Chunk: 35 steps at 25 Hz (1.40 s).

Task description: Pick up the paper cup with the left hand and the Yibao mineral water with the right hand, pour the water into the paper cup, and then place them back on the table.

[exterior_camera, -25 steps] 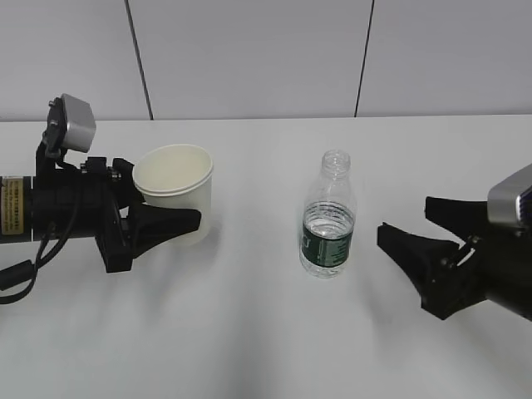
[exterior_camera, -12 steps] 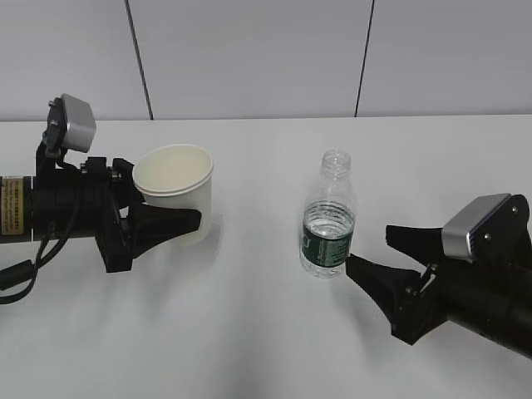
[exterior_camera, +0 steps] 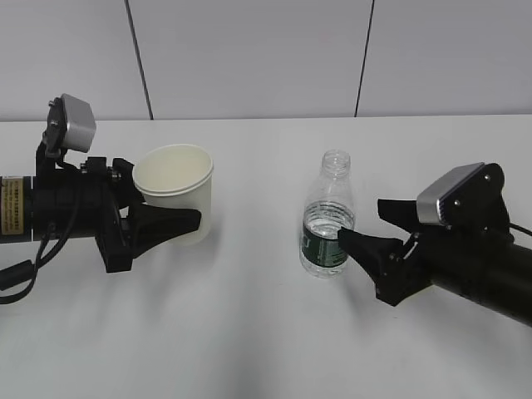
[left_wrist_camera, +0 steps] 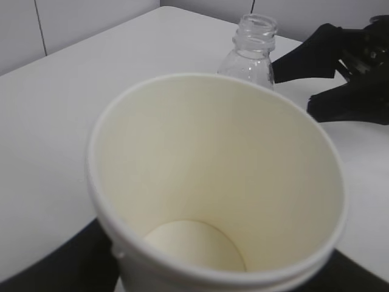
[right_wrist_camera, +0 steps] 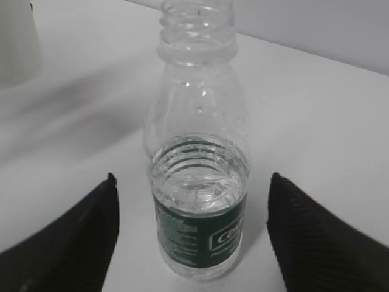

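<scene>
The white paper cup [exterior_camera: 174, 187] is held upright above the left of the white table [exterior_camera: 249, 332]. My left gripper [exterior_camera: 170, 218] is shut on the cup, with a black finger on each side of its lower wall. In the left wrist view the cup [left_wrist_camera: 213, 182] fills the frame and looks empty. The Yibao mineral water bottle [exterior_camera: 328, 218] stands upright and capless in the middle, part full. My right gripper [exterior_camera: 361, 219] is open at label height, its fingertips reaching the bottle's right side. In the right wrist view the bottle [right_wrist_camera: 197, 201] stands between the spread fingers [right_wrist_camera: 79, 237], untouched.
A grey panelled wall [exterior_camera: 249, 58] with dark seams rises behind the table's far edge. Both arms lie low over the table, the left from the left edge, the right from the right edge. The bottle neck [left_wrist_camera: 255, 36] shows beyond the cup.
My right arm has moved left towards the bottle, and its open fingers now reach the bottle's side. The left arm and the cup have not moved.
</scene>
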### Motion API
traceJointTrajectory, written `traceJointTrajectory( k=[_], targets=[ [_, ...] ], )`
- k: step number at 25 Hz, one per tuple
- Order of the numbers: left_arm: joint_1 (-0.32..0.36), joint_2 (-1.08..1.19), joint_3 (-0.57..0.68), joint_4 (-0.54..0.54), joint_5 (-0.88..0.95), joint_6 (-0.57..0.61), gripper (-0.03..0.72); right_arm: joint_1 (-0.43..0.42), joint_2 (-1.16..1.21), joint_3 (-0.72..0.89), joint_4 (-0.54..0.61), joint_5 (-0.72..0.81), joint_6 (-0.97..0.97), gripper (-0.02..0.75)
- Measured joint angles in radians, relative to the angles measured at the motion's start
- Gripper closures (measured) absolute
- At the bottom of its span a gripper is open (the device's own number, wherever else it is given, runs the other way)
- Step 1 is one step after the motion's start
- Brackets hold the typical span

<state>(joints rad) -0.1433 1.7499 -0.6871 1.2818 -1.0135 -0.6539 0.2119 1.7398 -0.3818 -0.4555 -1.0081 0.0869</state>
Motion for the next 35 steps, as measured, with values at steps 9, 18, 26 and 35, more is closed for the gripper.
traceJointTrajectory(
  k=[9, 18, 26, 35],
  targets=[
    [0.0, 0.0, 0.0, 0.0, 0.0, 0.0, 0.252, 0.0, 0.004, -0.109, -0.034, 0.128, 0.026, 0.146],
    [0.0, 0.0, 0.0, 0.0, 0.001, 0.0, 0.252, 0.003, 0.008, -0.192, -0.171, 0.255, 0.116, 0.094],
    [0.0, 0.0, 0.0, 0.0, 0.001, 0.0, 0.252, 0.003, 0.059, -0.245, -0.196, 0.27, 0.161, 0.081],
    [0.0, 0.0, 0.0, 0.0, 0.001, 0.0, 0.252, 0.003, 0.094, -0.266, -0.206, 0.266, 0.172, 0.081]
  ],
)
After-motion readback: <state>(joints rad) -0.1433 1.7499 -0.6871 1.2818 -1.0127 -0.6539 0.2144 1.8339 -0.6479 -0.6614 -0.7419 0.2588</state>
